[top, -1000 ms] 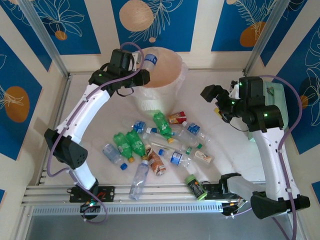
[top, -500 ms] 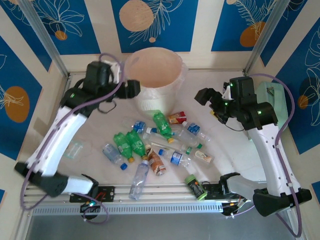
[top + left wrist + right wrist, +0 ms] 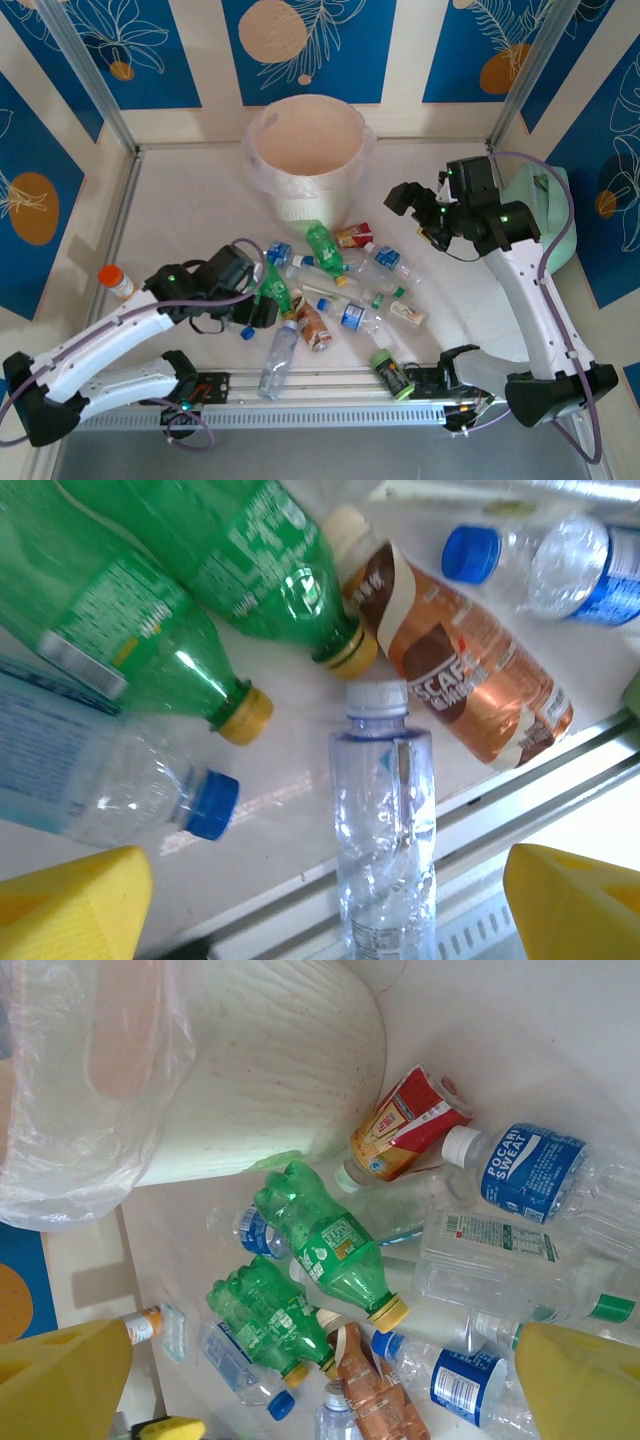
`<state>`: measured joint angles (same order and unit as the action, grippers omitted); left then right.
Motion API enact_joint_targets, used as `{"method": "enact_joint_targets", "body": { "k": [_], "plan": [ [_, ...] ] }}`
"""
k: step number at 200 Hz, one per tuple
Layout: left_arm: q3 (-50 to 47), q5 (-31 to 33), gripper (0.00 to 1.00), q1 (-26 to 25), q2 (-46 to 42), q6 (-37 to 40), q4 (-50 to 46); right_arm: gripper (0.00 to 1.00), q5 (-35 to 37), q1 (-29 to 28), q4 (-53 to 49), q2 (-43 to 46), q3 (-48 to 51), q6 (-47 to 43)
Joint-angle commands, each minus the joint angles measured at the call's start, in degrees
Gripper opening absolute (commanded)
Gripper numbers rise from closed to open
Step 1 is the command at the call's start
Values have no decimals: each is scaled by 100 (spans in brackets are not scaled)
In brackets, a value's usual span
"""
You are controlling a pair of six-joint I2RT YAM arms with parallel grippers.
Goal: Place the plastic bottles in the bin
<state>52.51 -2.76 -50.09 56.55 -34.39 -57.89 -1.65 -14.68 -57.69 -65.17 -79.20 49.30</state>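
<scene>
The left tool (image 3: 330,890) is spread open low over a clear white-capped bottle (image 3: 384,810) at the near edge of the surface (image 3: 190,210). The right tool (image 3: 320,1390) also gapes, above the plastic bottles (image 3: 324,247) heaped just near of the bin (image 3: 300,205).

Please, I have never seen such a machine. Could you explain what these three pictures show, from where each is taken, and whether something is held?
These are two white robot arms bolted to a table. One picture looks down from above; the other two come from a small camera on each wrist, so the yellow shapes are that arm's own fingers. A pile of plastic bottles, green, clear and brown, lies before a cream-white bin. The left gripper is open above a clear bottle; the right gripper is open, facing the pile. Nothing is held.
</scene>
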Motion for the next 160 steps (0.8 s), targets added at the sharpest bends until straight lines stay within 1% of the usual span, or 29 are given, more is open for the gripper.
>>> {"method": "enact_joint_targets", "body": {
  "k": [1, 31, 42, 82, 116, 142, 160],
  "plan": [
    [14, -123, 93, -318, 413, -176, 199, 99, 50, -35, 5, 26, 62, 5],
    [-79, -198, 94, -764, 1032, -181, 425, 99, 113, -21, -71, 139, 167, 6],
    [-180, -198, 94, -822, 1165, -215, 473, 99, 119, -11, -76, 183, 206, 4],
    [-288, -514, 95, -925, 1692, -206, 887, 99, 64, 26, -19, 232, 355, 61],
    [-145, -532, 91, -1003, 2243, -20, 911, 99, 58, 30, -5, 242, 382, 58],
    [-175, -463, 88, -1003, 2592, -22, 911, 99, 53, 78, -39, 266, 407, 35],
    [-215, -419, 80, -1003, 2769, -72, 959, 99, -13, 163, -24, 276, 439, 26]
  ]
}}
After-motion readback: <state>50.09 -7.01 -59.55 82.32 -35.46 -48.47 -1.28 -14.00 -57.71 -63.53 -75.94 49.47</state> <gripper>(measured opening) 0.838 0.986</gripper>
